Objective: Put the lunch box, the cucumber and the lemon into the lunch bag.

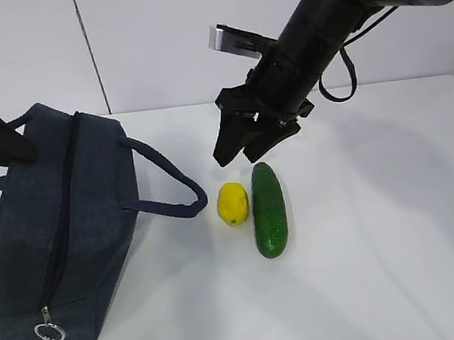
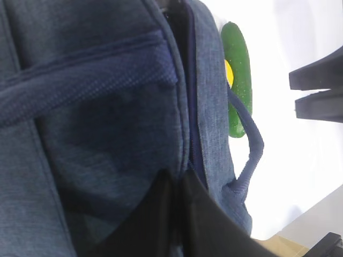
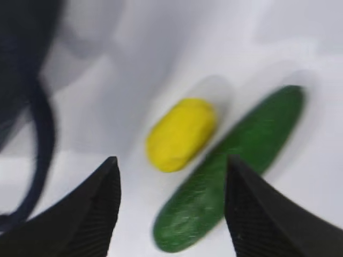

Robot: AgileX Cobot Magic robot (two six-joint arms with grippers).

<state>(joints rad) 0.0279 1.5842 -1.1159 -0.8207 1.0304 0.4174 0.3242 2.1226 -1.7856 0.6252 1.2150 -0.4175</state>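
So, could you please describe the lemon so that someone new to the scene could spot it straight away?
Start from the big navy lunch bag on the left of the white table. Just beyond its right loop handle two items lie side by side. The lemon is the nearer one: small, oval and bright yellow, much shorter than the long dark green cucumber beside it.

A: Exterior view — slanting down across the white table (image 1: 381, 243), moderately far.
B: Left wrist pressed against the lunch bag (image 2: 107, 134); right wrist close above. All share lemon (image 3: 181, 134) and cucumber (image 3: 230, 166).
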